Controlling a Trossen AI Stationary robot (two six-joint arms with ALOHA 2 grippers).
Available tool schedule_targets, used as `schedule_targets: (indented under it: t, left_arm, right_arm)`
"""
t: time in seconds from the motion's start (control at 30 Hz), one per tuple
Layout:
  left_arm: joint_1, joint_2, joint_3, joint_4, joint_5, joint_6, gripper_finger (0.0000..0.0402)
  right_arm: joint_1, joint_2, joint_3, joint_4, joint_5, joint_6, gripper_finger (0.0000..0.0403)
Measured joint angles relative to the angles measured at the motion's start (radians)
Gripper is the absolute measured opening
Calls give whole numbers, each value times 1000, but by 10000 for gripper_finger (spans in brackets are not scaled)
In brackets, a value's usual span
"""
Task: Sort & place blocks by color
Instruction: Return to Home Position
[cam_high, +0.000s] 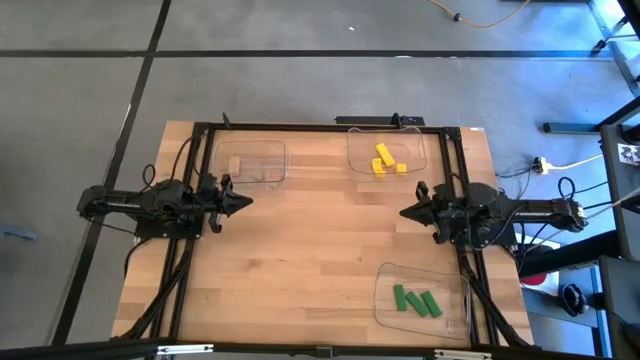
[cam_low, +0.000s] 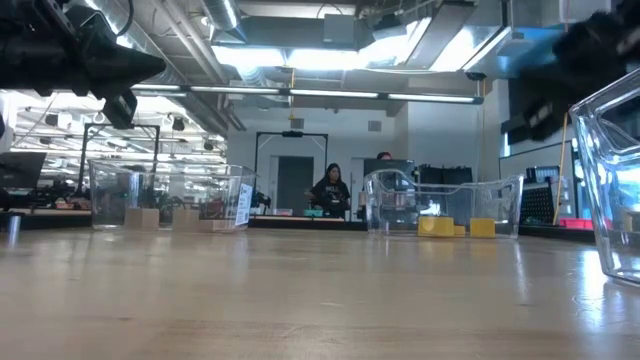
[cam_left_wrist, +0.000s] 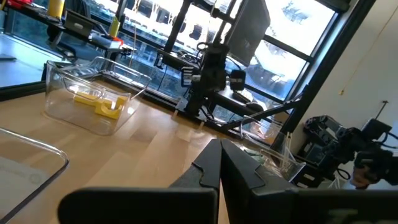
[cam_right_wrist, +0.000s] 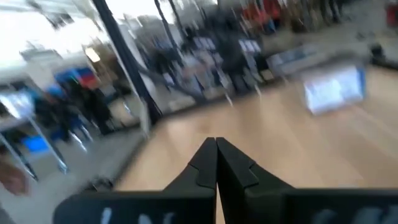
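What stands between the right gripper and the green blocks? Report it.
Only the wall of the clear tray: the green blocks lie inside it, near the table's corner. Bare tabletop runs from the shut right gripper to the tray's rim; nothing else is visible between.

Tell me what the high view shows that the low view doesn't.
Only the high view: three green blocks in the near-right tray, and the left gripper and right gripper facing each other, both shut. Only the low view: a person in the room behind. Both: the yellow blocks in their far tray.
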Motion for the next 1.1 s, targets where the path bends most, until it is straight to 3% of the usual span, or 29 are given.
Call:
schedule_targets:
  t: [0.07, 0.2, 0.33, 0.83, 1.1]
  left_arm:
    - [0, 0, 0, 0, 0, 0, 0]
    - [0, 0, 0, 0, 0, 0, 0]
    - [0, 0, 0, 0, 0, 0, 0]
    - [0, 0, 0, 0, 0, 0, 0]
    - [-11, 0, 0, -14, 0, 0, 0]
  right_arm:
    - [0, -22, 0, -93, 20, -25, 0]
    - [0, -41, 1, -80, 44, -123, 0]
    - [0, -37, 2, -98, 92, -90, 3]
    - [0, -36, 2, -100, 95, -89, 24]
    - [10, -106, 0, -52, 96, -91, 25]
